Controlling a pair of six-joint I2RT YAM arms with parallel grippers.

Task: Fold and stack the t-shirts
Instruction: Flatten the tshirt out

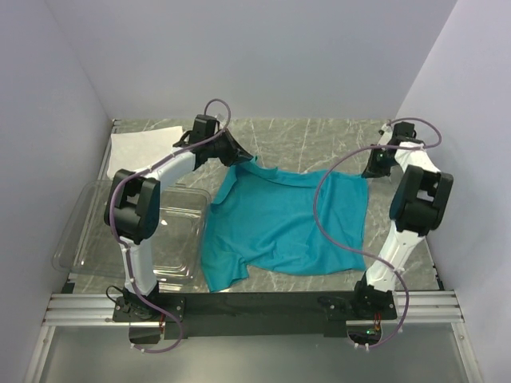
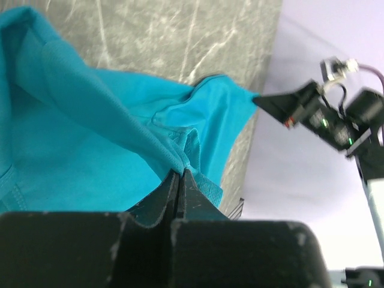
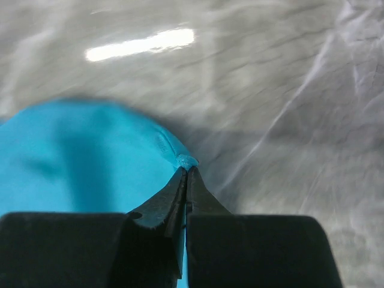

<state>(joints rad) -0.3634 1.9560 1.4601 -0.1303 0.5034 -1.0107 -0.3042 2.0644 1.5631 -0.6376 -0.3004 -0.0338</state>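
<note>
The teal-blue t-shirt [image 1: 287,219] lies spread on the marble table in the middle, its far edge lifted. My left gripper [image 1: 238,156] is shut on the shirt's far left corner; in the left wrist view the cloth [image 2: 90,132] bunches between the shut jaws of that gripper [image 2: 180,173]. My right gripper [image 1: 372,169] is shut on the shirt's far right corner; in the right wrist view the cloth [image 3: 90,156] is pinched at that gripper's tips [image 3: 186,170]. The white t-shirt [image 1: 144,144] lies as a folded rectangle at the far left.
A clear plastic bin [image 1: 132,231] stands at the near left, beside the left arm. Grey walls close in the left, right and back. The marble table [image 1: 319,140] shows bare behind the shirt. A black rail [image 1: 263,303] runs along the near edge.
</note>
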